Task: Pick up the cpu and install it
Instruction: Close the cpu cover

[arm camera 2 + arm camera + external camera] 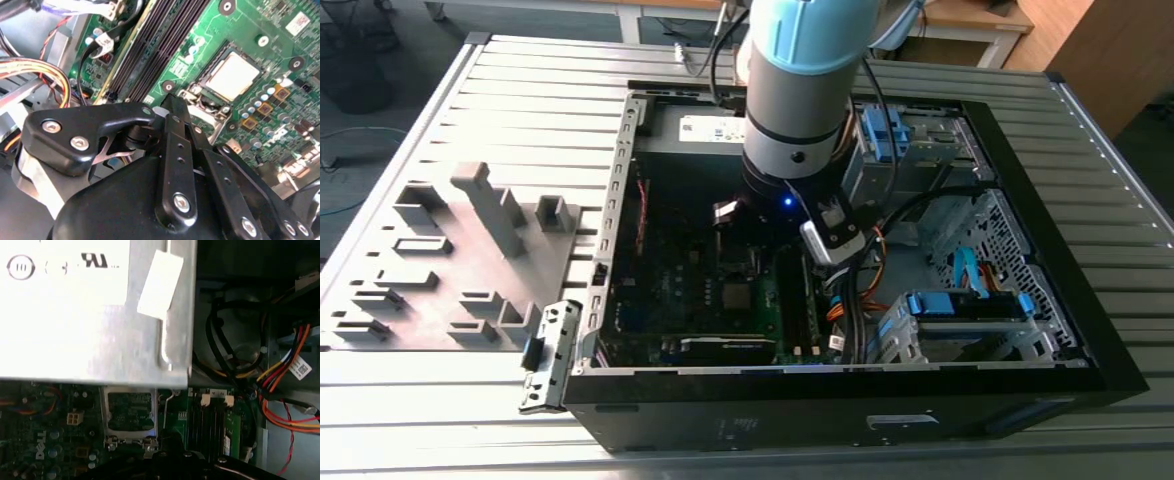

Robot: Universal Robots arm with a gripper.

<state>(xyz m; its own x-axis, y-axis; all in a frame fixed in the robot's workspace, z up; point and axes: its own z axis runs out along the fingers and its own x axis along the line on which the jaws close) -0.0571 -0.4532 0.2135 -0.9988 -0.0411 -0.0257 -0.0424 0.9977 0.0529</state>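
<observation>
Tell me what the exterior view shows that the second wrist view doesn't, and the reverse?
The exterior view takes in the robot arm reaching down into the open computer case, the slatted metal table beneath it and a grey fixture block on the exterior view's left. The second wrist view gives the close-up: the black gripper by the socket, where the cpu lies as a pale shiny square, beside dark memory slots. Both show the motherboard and bundles of coloured cables.

Cpu (234,76) in motherboard socket (199,81), memory slots (160,45) beside it, case (787,415) on table (534,110)
</observation>
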